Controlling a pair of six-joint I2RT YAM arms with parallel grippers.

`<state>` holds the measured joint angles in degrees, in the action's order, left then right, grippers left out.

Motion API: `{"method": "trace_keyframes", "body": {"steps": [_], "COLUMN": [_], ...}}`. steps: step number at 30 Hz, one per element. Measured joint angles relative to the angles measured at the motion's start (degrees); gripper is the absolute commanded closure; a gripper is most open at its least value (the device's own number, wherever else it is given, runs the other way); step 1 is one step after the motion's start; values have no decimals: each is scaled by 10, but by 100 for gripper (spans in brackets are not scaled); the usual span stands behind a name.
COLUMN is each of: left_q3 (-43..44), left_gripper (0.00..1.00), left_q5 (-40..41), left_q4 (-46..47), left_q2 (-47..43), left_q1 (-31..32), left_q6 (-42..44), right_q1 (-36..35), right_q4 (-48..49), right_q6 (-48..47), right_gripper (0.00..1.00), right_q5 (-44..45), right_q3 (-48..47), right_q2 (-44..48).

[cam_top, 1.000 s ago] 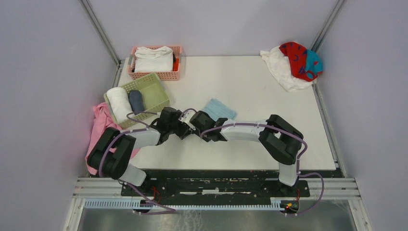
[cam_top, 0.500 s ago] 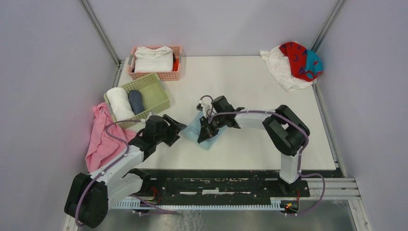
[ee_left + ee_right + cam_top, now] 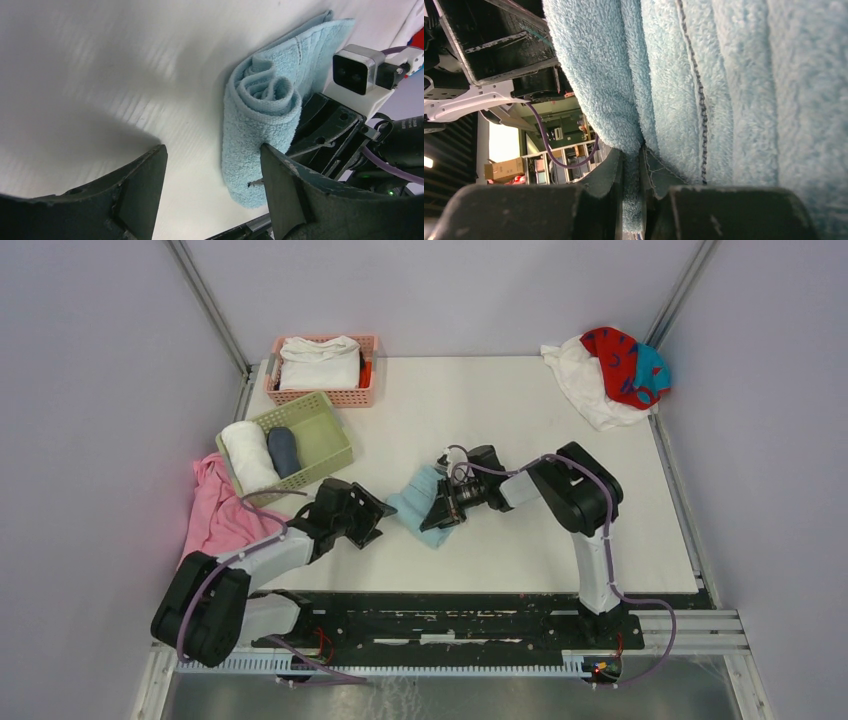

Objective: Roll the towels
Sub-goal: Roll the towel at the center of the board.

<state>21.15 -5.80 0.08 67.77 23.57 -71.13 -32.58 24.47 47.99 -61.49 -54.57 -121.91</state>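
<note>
The small light blue towel [image 3: 413, 505] lies partly rolled at the table's front middle; its spiral end faces the left wrist view [image 3: 260, 110]. My right gripper [image 3: 437, 512] is shut on a fold of it, the cloth pinched between the fingers [image 3: 633, 170]. My left gripper [image 3: 372, 518] is open and empty just left of the towel, with its right finger [image 3: 285, 185] close to the roll. A large white towel [image 3: 585, 380] and a red towel with teal-blue marks [image 3: 625, 365] lie heaped at the back right corner.
A green basket [image 3: 325, 440] with a white roll and a dark roll stands at the left. A pink basket [image 3: 345, 396] with white cloth is behind it. A plain pink cloth [image 3: 212, 515] hangs over the left table edge.
The right gripper has turned and rolled the blue towel further. The left arm has shifted a little towards the front.
</note>
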Motion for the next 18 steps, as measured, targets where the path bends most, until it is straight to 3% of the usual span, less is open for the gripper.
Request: {"method": "trace_keyframes", "body": {"steps": [10, 18], "left_q3": [46, 73], "left_gripper": [33, 36], "left_q5": [-38, -55], "left_q4": [87, 135], "left_q2": [116, 181], "left_q1": [1, 14], "left_q6": [0, -5], "right_q1": [8, 7], "right_q4": [-87, -200], "right_q6": [-39, -120], "right_gripper": [82, 54], "right_q5": [3, 78], "right_q3": [-21, -24], "right_q2": [2, 66]}}
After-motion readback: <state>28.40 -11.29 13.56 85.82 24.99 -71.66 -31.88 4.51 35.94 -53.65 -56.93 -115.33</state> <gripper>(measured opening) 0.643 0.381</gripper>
